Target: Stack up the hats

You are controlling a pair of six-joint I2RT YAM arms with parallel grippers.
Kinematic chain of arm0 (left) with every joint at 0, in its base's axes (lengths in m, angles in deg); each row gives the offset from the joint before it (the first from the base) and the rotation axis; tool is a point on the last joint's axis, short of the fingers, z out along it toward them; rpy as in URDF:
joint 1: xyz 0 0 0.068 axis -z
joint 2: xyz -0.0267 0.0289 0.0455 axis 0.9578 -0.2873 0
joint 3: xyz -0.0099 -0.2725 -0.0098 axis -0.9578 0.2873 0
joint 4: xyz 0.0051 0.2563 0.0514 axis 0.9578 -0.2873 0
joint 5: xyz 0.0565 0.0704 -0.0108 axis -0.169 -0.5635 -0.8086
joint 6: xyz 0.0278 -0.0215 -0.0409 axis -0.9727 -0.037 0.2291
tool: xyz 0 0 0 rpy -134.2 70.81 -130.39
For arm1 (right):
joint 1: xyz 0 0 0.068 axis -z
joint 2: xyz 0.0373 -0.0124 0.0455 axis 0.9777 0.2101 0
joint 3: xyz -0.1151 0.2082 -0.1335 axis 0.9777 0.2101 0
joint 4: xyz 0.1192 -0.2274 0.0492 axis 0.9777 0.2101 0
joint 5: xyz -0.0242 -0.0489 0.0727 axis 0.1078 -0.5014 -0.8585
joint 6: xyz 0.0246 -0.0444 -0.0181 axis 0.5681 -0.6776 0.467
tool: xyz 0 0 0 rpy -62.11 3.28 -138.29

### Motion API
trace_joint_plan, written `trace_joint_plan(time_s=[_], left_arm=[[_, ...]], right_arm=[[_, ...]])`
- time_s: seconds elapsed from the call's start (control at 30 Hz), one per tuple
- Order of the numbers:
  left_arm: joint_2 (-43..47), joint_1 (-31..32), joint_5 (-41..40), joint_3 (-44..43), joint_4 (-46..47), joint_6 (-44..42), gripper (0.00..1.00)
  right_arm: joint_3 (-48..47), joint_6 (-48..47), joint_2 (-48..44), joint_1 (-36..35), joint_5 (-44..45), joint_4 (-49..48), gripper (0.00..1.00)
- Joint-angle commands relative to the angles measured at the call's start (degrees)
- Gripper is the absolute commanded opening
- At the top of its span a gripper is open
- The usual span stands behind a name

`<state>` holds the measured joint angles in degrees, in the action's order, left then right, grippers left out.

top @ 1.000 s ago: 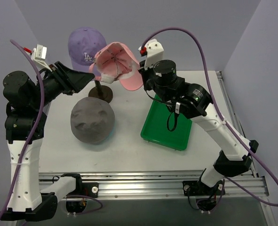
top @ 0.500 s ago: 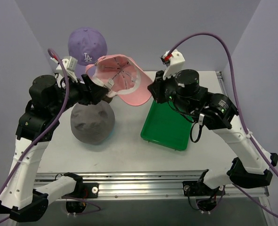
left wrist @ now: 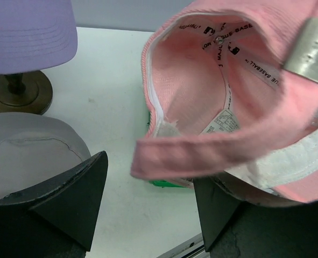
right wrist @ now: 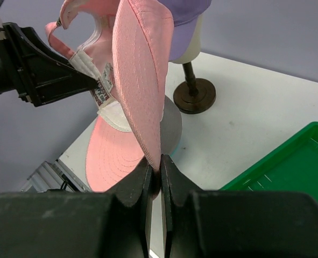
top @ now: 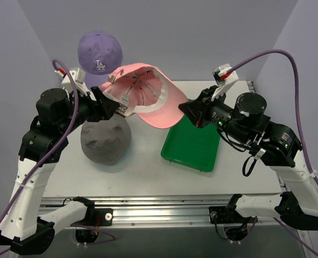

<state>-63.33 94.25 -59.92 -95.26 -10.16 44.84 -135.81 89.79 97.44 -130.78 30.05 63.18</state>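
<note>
Pale lilac-grey walls close in a white table (top: 148, 177). Above it the pink baseball cap (top: 159, 110) hangs in the air between the two arms, its open side turned toward the overhead camera so that its taped seams and white sweatband show. The right gripper (right wrist: 154, 173) has its jaws pressed together on the edge of the cap's brim, which rises from the pinch as a thin curved sheet in the right wrist view. The left gripper (top: 114, 106) is at the cap's rear edge with its jaws spread wide. In the left wrist view its two black fingers (left wrist: 75, 191) stand well apart and the pink back strap crosses above the gap, not pinched; whether the sweatband touches the finger at the right of that view cannot be told. Below and to the left of the cap, the grey floppy hat (top: 106, 141) lies as a rounded mound on the table. Behind it the lilac baseball cap (top: 99, 51) with a white "LA" logo sits on a cream mannequin head (right wrist: 188, 45) carried by a brown stand (right wrist: 195, 95). A green tray (top: 193, 148) lies on the table's right half, partly under the pink brim.
</note>
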Motion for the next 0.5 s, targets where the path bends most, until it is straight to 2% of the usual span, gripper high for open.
trace_joint_plan(time_s=[0.0,0.17,0.27,0.3,0.33,0.47], left_arm=[[2.8,0.3,0.2,2.7,5.8,3.6,0.72],[3.9,0.3,-0.3,6.7,10.9,6.8,0.71],[3.2,0.3,-0.4,7.6,11.6,8.4,0.6],[2.8,0.3,-2.4,7.5,10.9,8.7,0.54],[2.5,0.3,-3.9,7.2,9.8,8.6,0.43],[1.8,0.3,-14.8,4.2,1.8,6.4,0.38]], right_arm=[[3.1,1.8,-2.1,0.1,-3.1,-8.2,0.0],[6.1,2.8,-4.0,0.0,-2.6,-11.2,0.0],[6.9,3.2,-4.6,0.1,-2.7,-12.6,0.0],[6.8,3.0,-4.6,0.1,-2.7,-12.7,0.0],[6.6,2.6,-4.2,0.1,-2.5,-12.6,0.0],[4.4,-3.1,-2.6,0.1,6.3,-9.0,0.0]])
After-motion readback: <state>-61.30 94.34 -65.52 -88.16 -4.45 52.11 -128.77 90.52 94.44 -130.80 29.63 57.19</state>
